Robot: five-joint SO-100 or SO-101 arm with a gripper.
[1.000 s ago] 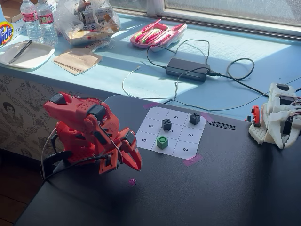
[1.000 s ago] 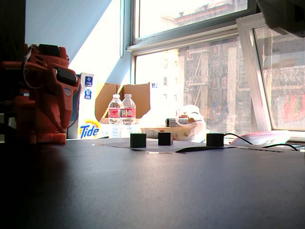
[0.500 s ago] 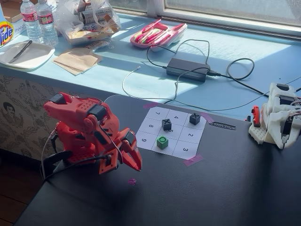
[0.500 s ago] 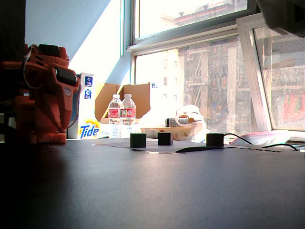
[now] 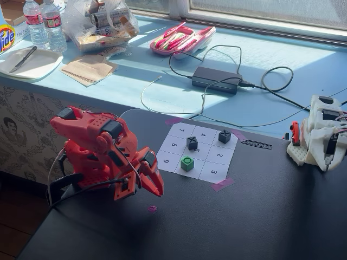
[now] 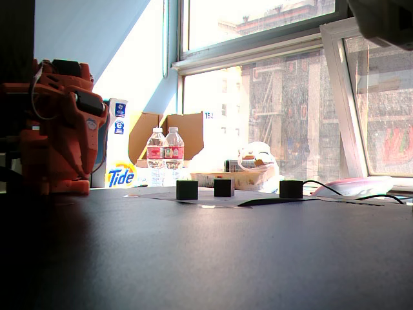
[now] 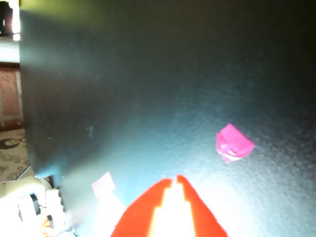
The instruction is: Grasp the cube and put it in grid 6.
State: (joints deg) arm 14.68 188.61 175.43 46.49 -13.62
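The red end effector (image 5: 153, 190) hangs just above the black desk (image 5: 260, 216), fingers pressed together at the tips, holding nothing. A pink scrap (image 7: 233, 142) lies just ahead of it. The cube (image 5: 187, 163) sits well beyond, on the grid sheet (image 5: 216, 171).

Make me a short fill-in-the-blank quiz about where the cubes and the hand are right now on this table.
1. The green cube sits on the numbered sheet in the row nearest the camera, between the cells printed 9 and ____.
2. The two black cubes each carry the letter ____ on top.
3. The red hand rests off the sheet with its jaws ____, holding nothing.
4. On the black table near the hand lies a small scrap coloured ____.

Missing words: 3; X; shut; pink
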